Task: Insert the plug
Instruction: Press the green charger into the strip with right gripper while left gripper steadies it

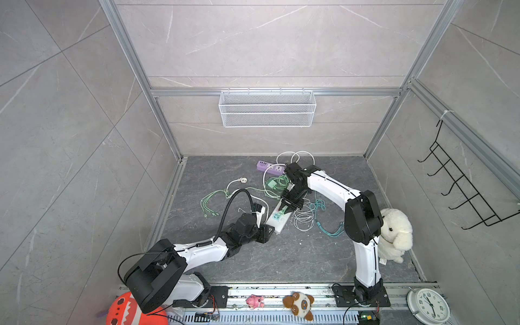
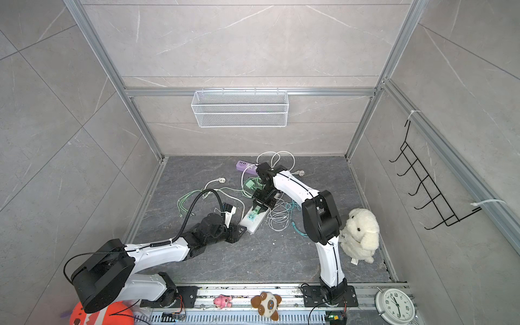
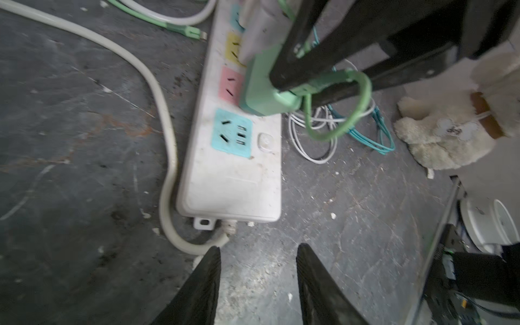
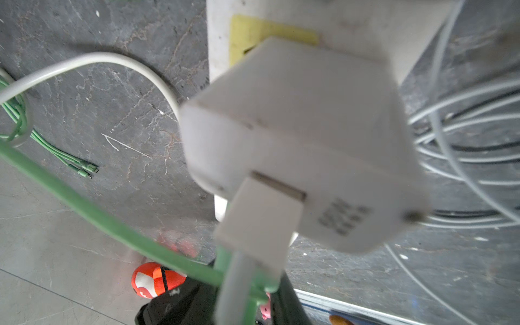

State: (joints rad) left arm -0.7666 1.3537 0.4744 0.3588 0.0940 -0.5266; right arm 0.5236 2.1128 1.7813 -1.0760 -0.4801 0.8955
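The white plug (image 4: 295, 140) sits in the yellow socket (image 4: 247, 31) of the power strip (image 3: 233, 183), which lies near the middle of the desk (image 1: 281, 261), well clear of every edge. It looks like a light, rigid plastic block with smooth faces, likely to swivel if held by its lead (image 4: 259, 225), so its flat sides seem the better hold. The right gripper (image 1: 285, 208) has its fingers closed on a green cable (image 4: 84, 208), with that lead alongside. A green adapter (image 3: 261, 95) sits beside the pink socket (image 3: 230, 84). The left gripper (image 3: 257, 261) hovers just past the strip's cord end, fingers (image 3: 202, 281) spread and empty, well placed to steady the light strip.
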